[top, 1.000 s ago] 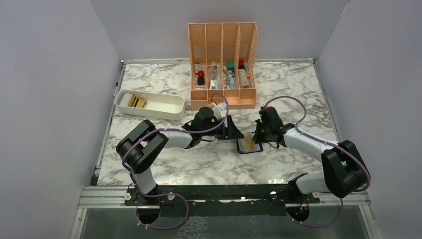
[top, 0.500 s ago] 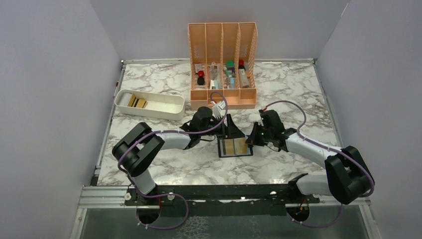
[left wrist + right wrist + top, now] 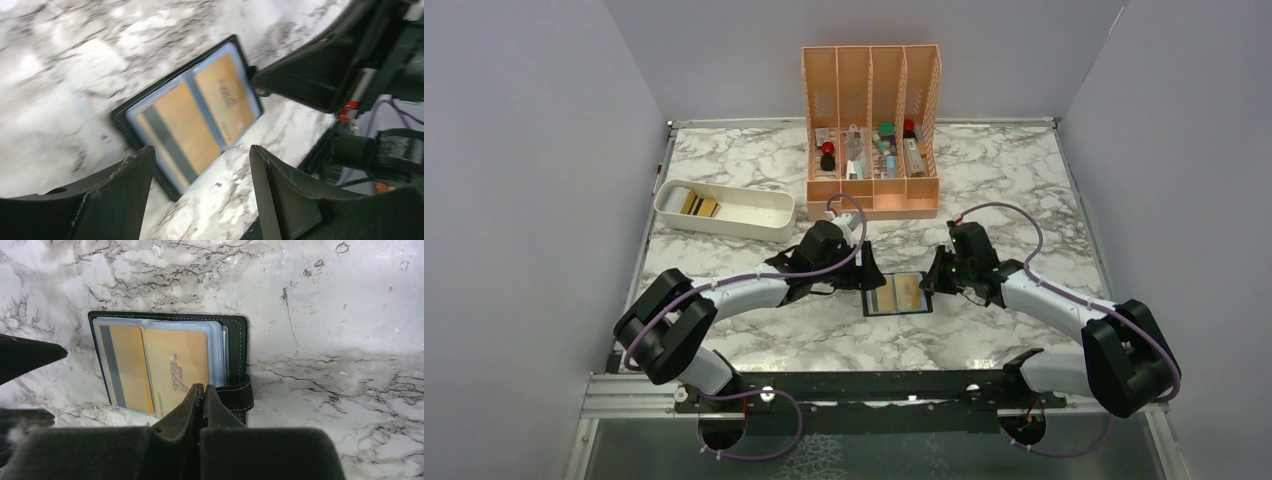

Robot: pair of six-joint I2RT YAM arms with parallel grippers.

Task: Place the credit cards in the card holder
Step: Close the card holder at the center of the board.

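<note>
Your card holder (image 3: 898, 295) now lies opened flat; left gripper (image 3: 200, 155) wide and empty, right gripper (image 3: 202, 392) pinched shut. Two credit cards (image 3: 150, 367) sit pocketed; others await you in the tray (image 3: 764, 226).

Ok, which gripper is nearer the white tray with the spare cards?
Left. The left gripper is at the tray-side edge of the card holder; the right gripper is at its far edge by the clasp, farther from the white tray.

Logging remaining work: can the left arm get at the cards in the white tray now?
Probably yes: the left gripper is open and empty, and the cards lie uncovered in the tray on its side, nothing between.
</note>
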